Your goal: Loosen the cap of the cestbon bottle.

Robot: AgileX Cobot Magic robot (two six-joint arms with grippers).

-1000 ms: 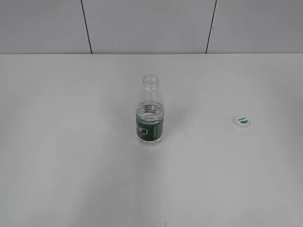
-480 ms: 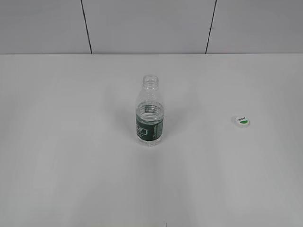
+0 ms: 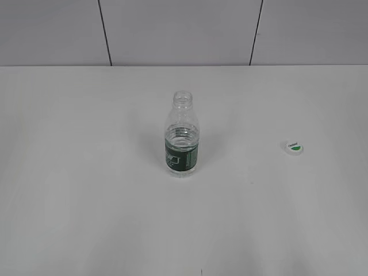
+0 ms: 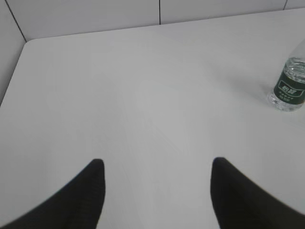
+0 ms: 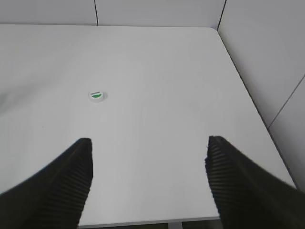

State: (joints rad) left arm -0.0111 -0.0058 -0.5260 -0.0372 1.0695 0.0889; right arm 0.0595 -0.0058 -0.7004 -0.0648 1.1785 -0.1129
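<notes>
Looking at my feeds, the cestbon bottle stood upright near the middle of the white table, neck bare and threads showing, a bit of water sitting around the top of its dark green label. The cap was off and lay flat on the table well to the right of the bottle, green half-circle patch facing up.

On the left wrist cam, the left gripper had its jaws spread wide over bare tabletop, holding nothing, and I could only catch the lower part of the bottle way off at the right edge of that view.

On the right wrist cam, the right gripper was also spread wide and empty, with the cap sitting ahead of it, off toward its left finger, well clear of both.

Neither arm showed up in the exterior view.
</notes>
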